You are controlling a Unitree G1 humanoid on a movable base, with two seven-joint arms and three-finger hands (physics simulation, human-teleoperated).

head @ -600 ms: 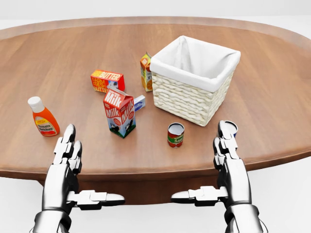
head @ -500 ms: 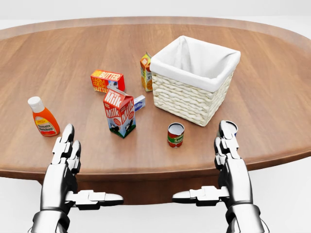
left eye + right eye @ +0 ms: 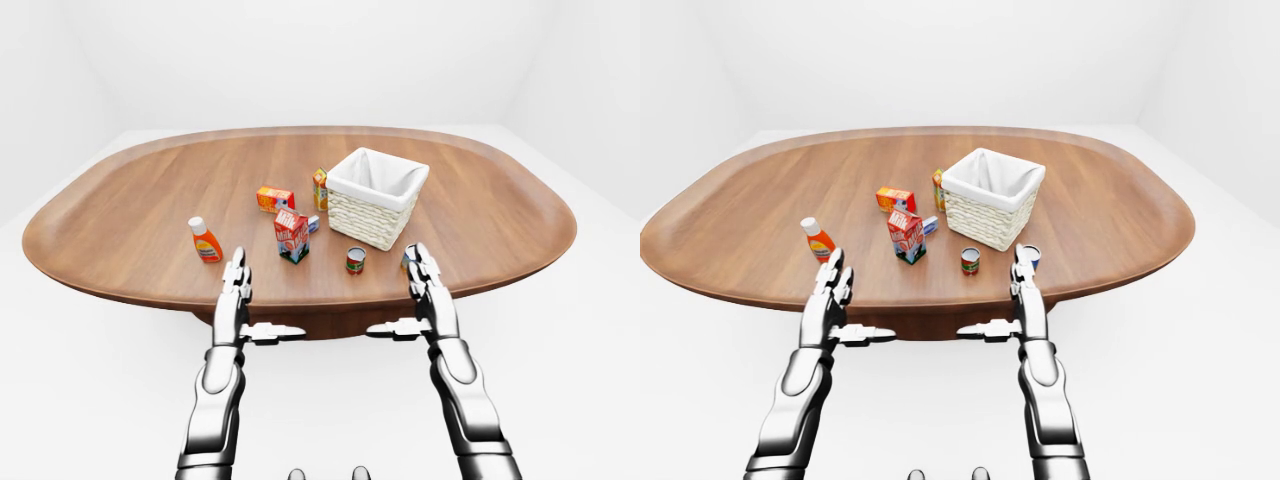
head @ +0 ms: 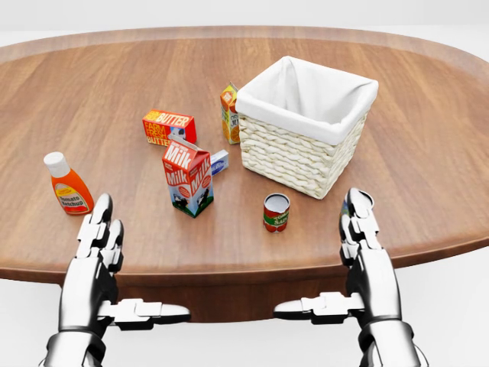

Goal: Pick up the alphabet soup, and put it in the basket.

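A small can with a red and green label [image 4: 276,212] stands on the table just below the white-lined wicker basket [image 4: 290,157]. A second can with a blue and white top [image 3: 1029,256] stands to its right, mostly hidden behind my right fingertips [image 4: 357,208] in the head view. I cannot read either label. My left hand [image 4: 122,264] is open at the table's near edge, below the orange bottle. My right hand [image 4: 336,260] is open too, right of the red can and apart from it. Both thumbs point inward. Neither hand holds anything.
Left of the basket on the oval wooden table [image 4: 428,153] are a milk carton [image 4: 188,176], a small blue box [image 4: 220,160] behind it, a butter box [image 4: 169,127], an orange juice carton [image 4: 229,113] against the basket, and an orange sauce bottle [image 4: 67,184].
Both hands have slid slightly apart in the head view, the left one a little leftward. The objects on the table have not moved.
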